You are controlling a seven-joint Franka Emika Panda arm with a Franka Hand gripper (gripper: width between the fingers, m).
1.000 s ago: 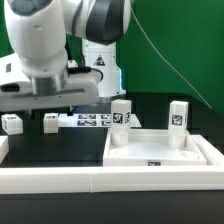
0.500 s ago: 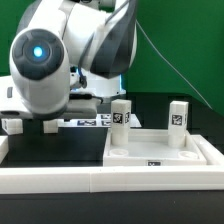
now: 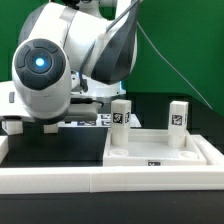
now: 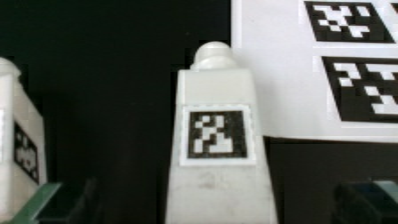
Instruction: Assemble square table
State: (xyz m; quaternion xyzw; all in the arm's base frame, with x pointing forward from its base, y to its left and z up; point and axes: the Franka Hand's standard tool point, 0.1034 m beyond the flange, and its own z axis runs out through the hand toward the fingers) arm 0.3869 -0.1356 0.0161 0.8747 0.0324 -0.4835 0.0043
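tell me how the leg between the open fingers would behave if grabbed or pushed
The leg looks like solid moulded plastic, so probably stiff and light. Its flat faces suggest it would slide on the black tabletop rather than roll. The smooth surface may be slippery for the fingers, though flat sides should help.

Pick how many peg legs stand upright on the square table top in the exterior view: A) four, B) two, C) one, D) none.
B: one upright leg stands at the far corner of the table top on the exterior view's left, and a second upright leg stands at the far corner on its right.
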